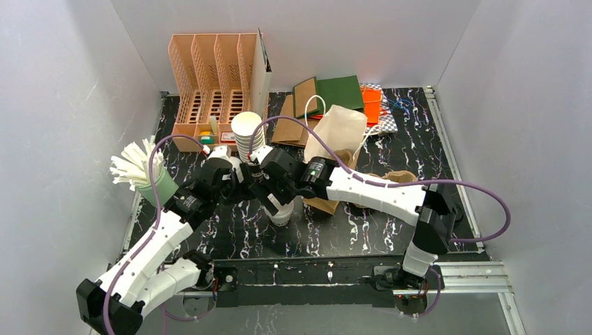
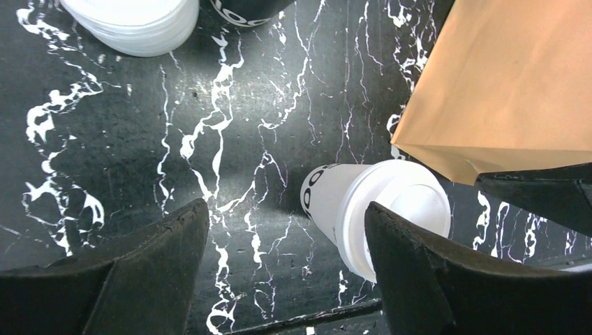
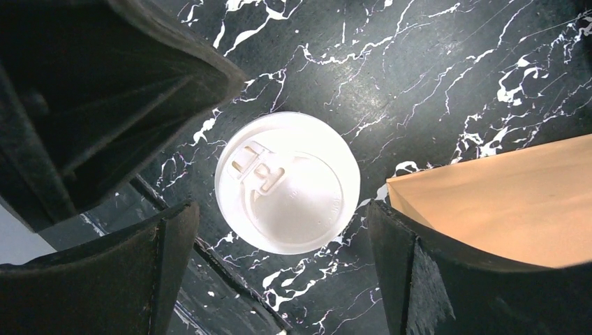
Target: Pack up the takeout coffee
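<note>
while the right end effector [image 3: 279, 209] gapes wide, the lidded takeout coffee [image 3: 287, 183] stands mid-frame between its fingers, untouched, on the bench [image 3: 419, 63]; the left end effector [image 2: 285, 208], also wide, has it at lower right.

Black print is showing on the white cup [image 2: 327, 199], reading only as "oo". White letters are showing on a black object [image 2: 241, 8] at the frame's edge, too cropped to read.
</note>
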Controlling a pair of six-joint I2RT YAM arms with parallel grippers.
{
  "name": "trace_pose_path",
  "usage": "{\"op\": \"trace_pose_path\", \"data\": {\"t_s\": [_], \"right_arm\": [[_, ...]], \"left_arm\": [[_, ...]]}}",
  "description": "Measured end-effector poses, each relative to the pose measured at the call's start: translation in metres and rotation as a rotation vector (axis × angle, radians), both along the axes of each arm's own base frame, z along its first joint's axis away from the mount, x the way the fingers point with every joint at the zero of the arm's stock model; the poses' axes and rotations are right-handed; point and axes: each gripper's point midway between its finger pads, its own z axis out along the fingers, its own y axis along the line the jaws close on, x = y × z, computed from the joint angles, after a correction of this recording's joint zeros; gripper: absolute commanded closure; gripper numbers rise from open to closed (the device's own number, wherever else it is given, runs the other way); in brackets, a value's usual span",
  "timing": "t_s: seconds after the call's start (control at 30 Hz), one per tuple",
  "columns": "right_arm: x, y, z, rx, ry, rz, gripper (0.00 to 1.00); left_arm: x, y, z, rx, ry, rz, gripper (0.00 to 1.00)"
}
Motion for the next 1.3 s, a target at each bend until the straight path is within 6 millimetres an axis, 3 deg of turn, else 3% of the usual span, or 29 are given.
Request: {"op": "trace_pose_path", "data": {"t_s": [0.23, 0.43, 0.73, 0.9, 1.3], "right_arm": [[0.000, -0.004, 0.000, -0.013, -0.002, -0.003, 0.02], [-0.003, -0.004, -0.005, -0.029, 0.014, 0.008, 0.02], [-0.005, -0.002, -0.025, -0.078, 0.047, 0.015, 0.02], [-0.005, -0.003, -0.027, -0.083, 0.051, 0.016, 0.02], [-0.006, -0.002, -0.028, -0.085, 0.056, 0.028, 0.15]], "left_arm": [[0.000, 0.018, 0.022, 0.058, -0.058, 0.032, 0.03], [-0.001, 0.031, 0.040, 0.107, -0.090, 0.060, 0.02], [-0.007, 0.041, 0.041, 0.154, -0.070, 0.067, 0.02], [-0.007, 0.042, 0.041, 0.158, -0.069, 0.068, 0.02], [-0.007, 0.044, 0.042, 0.163, -0.075, 0.074, 0.07]]}}
